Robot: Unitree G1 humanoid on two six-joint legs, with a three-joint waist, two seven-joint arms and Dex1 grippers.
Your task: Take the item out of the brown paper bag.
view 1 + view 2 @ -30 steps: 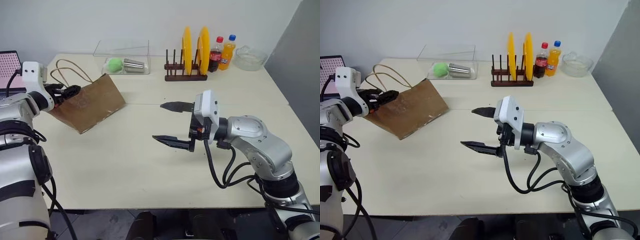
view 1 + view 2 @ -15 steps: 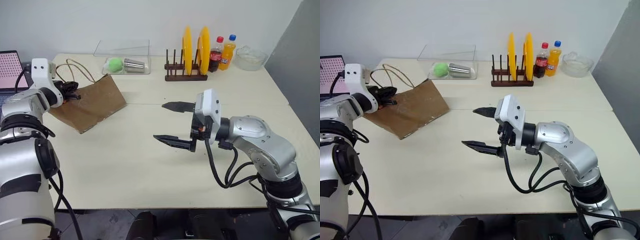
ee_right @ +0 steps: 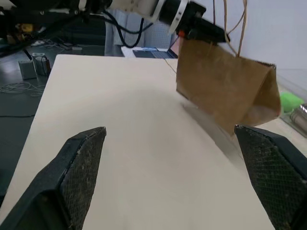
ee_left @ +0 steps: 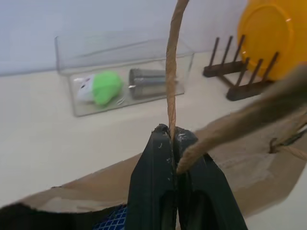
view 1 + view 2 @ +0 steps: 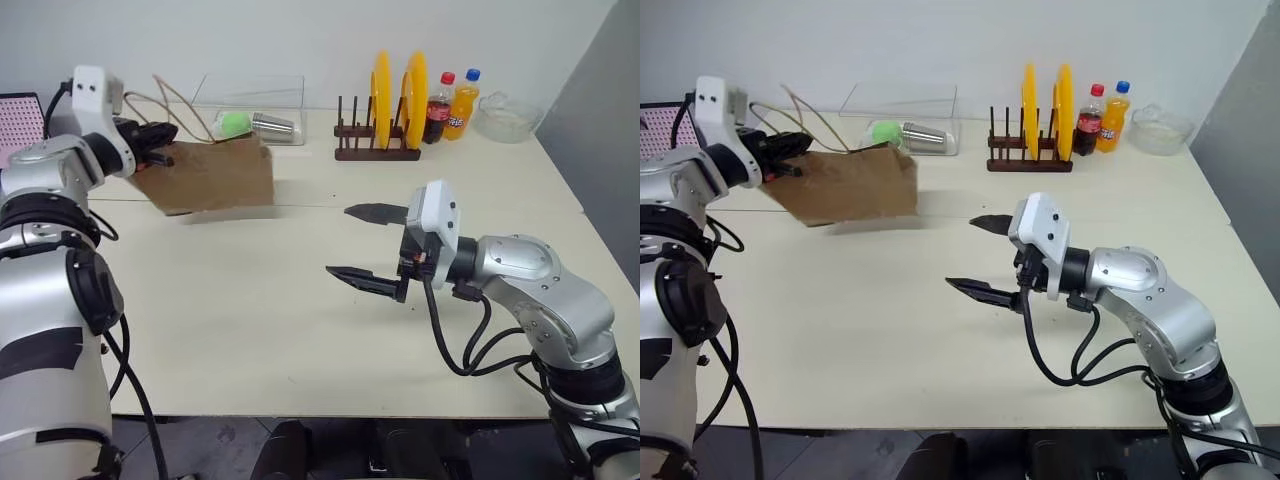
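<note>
The brown paper bag (image 5: pixel 215 178) hangs tilted at the table's far left, its lower edge just over the tabletop. My left gripper (image 5: pixel 160 140) is shut on one of its tan cord handles (image 4: pixel 172 72), at the bag's upper left corner. In the left wrist view the black fingertips (image 4: pixel 160 143) pinch the cord, with the bag's paper right below. The item partly shows in the bag's mouth. My right gripper (image 5: pixel 365 245) stands open over the middle of the table, pointing left towards the bag and well apart from it. The bag (image 3: pixel 225 86) also shows between its fingers in the right wrist view.
Behind the bag stands a clear plastic box (image 5: pixel 250 118) with a green toy and a metal cup. A wooden rack with two yellow plates (image 5: pixel 385 110), two bottles (image 5: pixel 447 102) and a glass bowl (image 5: pixel 505 115) line the back right. A laptop with a pink screen stands far left.
My left gripper closed on the cord handle, then rose and moved right, pulling the bag up from lying slanted on the table. The right gripper stayed open and barely moved.
</note>
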